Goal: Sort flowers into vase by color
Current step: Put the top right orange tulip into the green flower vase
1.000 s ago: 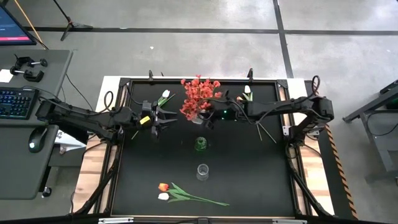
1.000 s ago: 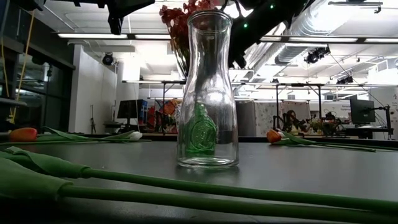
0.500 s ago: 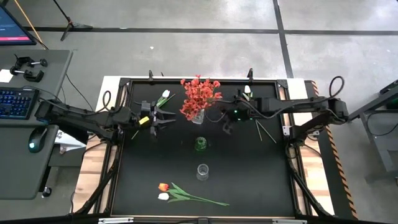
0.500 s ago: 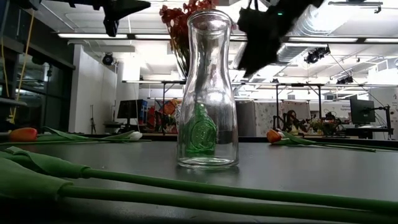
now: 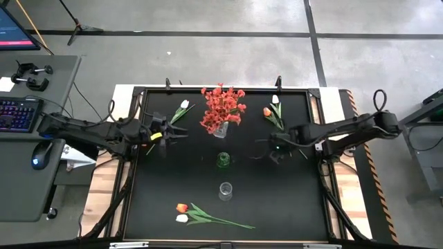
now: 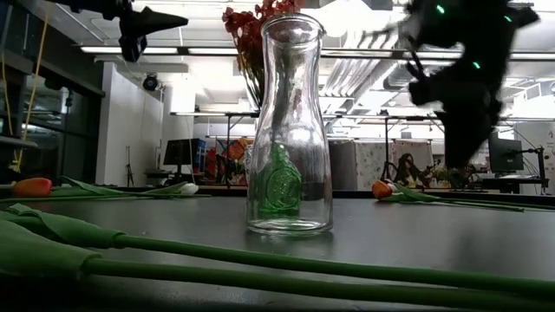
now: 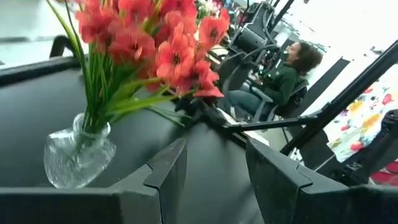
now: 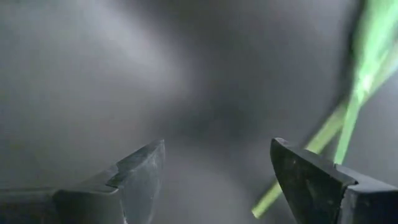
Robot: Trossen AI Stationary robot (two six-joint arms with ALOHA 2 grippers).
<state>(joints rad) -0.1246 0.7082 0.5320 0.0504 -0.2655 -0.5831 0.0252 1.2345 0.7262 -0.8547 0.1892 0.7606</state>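
Right gripper (image 5: pixel 266 150) hovers wide-fingered and empty over the tabletop (image 5: pixel 291 200) right of the red blossoms (image 5: pixel 221 106), left gripper (image 5: pixel 173 133) waiting, fingers apart.

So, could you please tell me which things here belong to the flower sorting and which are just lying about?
Belongs to the job:
- red flowers in a clear vase
- green vase
- glass bottle
- white tulip
- tulip pair at back
- tulip pair at front
- left gripper, right gripper, both open

Lying about:
- keyboard
- mouse
- seated person
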